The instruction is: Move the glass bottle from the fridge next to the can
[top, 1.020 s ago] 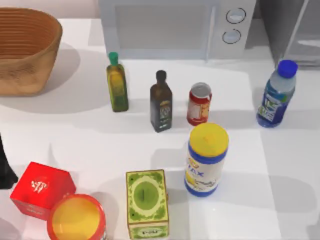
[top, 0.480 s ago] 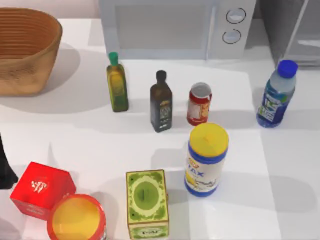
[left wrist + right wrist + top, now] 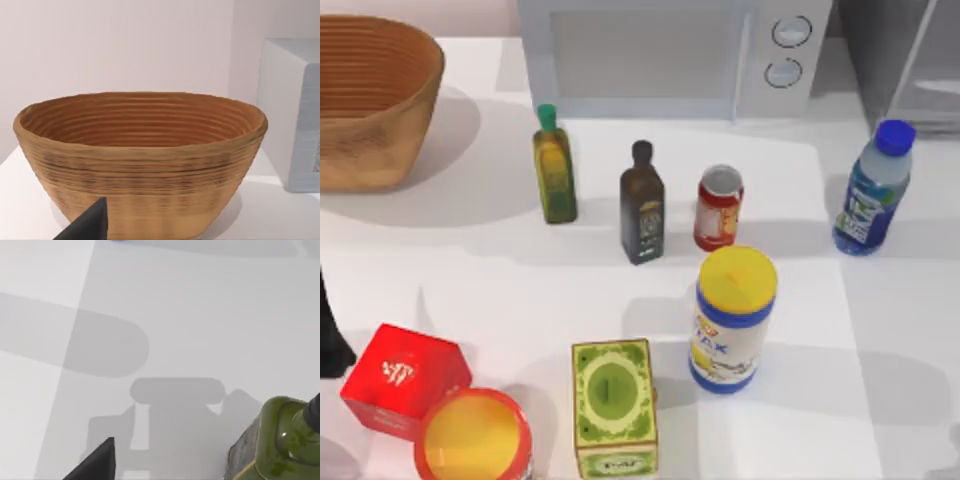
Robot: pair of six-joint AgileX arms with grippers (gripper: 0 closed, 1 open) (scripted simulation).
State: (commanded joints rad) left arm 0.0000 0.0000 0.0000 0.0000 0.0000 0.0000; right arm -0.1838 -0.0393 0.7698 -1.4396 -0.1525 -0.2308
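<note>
The plastic bottle (image 3: 873, 190) stands on the worktop (image 3: 880, 380) just outside the fridge (image 3: 910, 60), well to the right of the can (image 3: 719, 207). Whether either arm's jaws are open cannot be told. A good grasp would take the glass bottle mid-body, keeping it upright and setting it beside the can.

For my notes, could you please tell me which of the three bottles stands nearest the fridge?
The clear bluish bottle with the round blue cap, at the table's right.
</note>
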